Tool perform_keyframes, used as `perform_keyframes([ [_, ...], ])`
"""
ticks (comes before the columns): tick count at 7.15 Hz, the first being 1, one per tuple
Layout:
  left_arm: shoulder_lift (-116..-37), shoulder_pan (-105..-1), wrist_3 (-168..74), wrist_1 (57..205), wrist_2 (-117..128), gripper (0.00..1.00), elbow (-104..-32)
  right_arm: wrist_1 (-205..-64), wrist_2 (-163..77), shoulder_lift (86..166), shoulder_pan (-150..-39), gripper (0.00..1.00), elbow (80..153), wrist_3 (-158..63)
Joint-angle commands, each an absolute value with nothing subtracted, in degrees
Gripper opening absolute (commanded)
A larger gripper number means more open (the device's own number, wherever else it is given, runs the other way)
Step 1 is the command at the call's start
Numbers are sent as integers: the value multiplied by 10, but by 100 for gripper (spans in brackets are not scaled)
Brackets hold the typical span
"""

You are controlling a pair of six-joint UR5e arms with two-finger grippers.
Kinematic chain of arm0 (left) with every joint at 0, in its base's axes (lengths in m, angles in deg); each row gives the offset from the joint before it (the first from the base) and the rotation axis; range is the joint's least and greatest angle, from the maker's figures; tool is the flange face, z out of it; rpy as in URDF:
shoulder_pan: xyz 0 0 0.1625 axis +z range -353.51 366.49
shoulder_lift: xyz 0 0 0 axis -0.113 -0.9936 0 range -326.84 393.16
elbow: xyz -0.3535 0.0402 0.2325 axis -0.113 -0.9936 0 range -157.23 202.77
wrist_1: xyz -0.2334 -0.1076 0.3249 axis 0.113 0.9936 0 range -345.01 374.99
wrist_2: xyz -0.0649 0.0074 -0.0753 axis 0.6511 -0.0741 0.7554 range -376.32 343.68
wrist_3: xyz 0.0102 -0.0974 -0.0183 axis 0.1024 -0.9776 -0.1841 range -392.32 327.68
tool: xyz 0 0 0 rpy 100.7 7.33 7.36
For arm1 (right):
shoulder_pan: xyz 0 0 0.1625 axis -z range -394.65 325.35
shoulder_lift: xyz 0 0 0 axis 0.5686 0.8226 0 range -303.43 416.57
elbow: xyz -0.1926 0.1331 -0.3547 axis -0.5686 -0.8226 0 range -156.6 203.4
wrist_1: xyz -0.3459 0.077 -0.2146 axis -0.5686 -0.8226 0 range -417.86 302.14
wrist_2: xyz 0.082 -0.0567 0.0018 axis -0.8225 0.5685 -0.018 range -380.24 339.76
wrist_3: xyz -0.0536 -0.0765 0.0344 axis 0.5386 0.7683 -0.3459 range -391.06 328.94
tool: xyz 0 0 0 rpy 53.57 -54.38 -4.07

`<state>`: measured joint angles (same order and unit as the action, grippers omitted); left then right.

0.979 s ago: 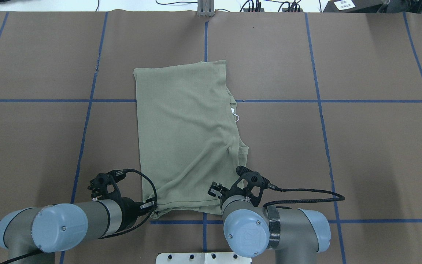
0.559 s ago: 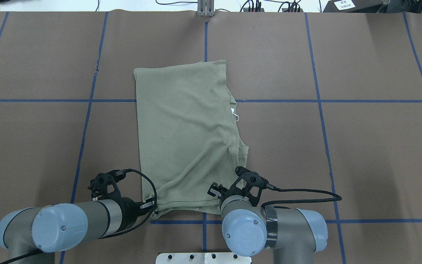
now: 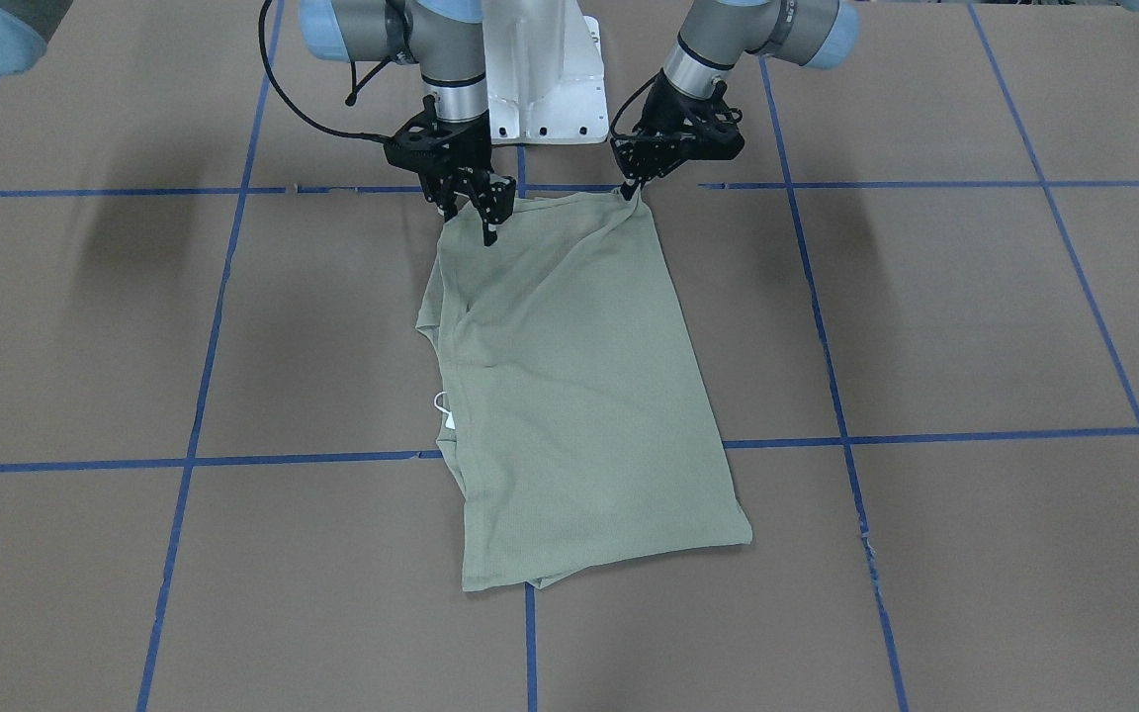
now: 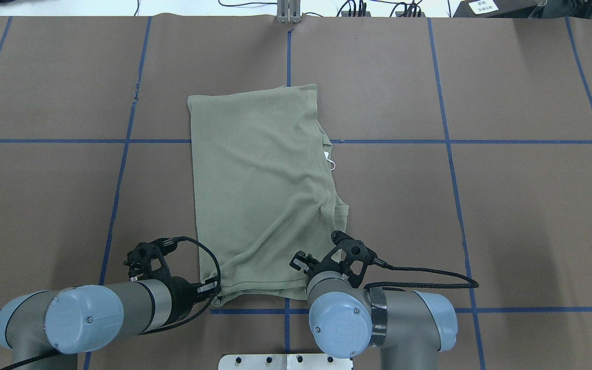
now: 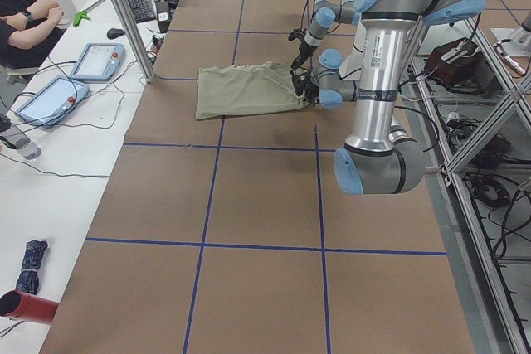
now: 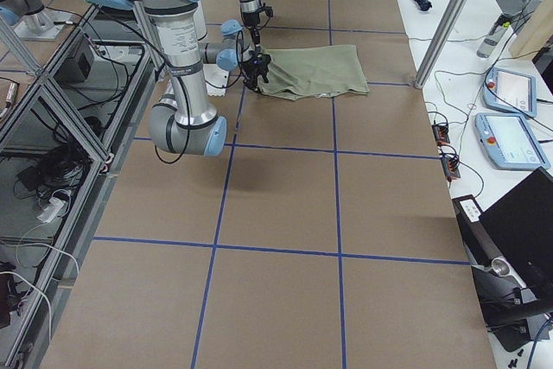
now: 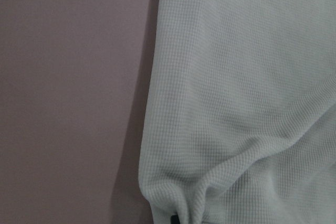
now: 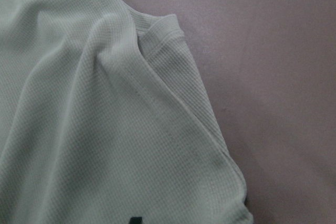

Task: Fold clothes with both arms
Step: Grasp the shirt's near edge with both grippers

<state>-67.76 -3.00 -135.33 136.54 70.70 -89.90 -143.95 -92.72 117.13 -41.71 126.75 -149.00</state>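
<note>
The olive-green shirt (image 4: 260, 190) lies folded into a tall rectangle on the brown table, its white hang tag (image 3: 446, 410) poking out of one long side. Both arms reach its edge nearest the robot. My left gripper (image 3: 627, 191) is shut on that edge's corner, and the knit bunches toward its black fingertip (image 7: 176, 219). My right gripper (image 3: 471, 220) stands open over the other near corner, one dark fingertip (image 8: 135, 220) resting on the fabric. In the overhead view the wrists hide both sets of fingers.
The white pedestal base (image 3: 540, 89) stands just behind the two grippers. Blue tape lines (image 4: 285, 311) grid the brown table cover. Beyond the table's far edge a white desk carries tablets (image 5: 95, 60) and cables, with a person's folded arms (image 5: 29, 18) beside them.
The right arm's elbow and wrist have shifted slightly to the left over the shirt's near corner. The left arm and the shirt have not moved.
</note>
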Motion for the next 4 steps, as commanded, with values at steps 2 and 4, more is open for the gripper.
perform_keyframes([
  [2, -680, -30, -1353, 1365, 707, 0, -899, -1445, -927, 1163, -426, 0, 1273, -1487],
  [4, -680, -31, -1353, 1365, 707, 0, -899, -1445, -927, 1166, -426, 0, 1269, -1487],
])
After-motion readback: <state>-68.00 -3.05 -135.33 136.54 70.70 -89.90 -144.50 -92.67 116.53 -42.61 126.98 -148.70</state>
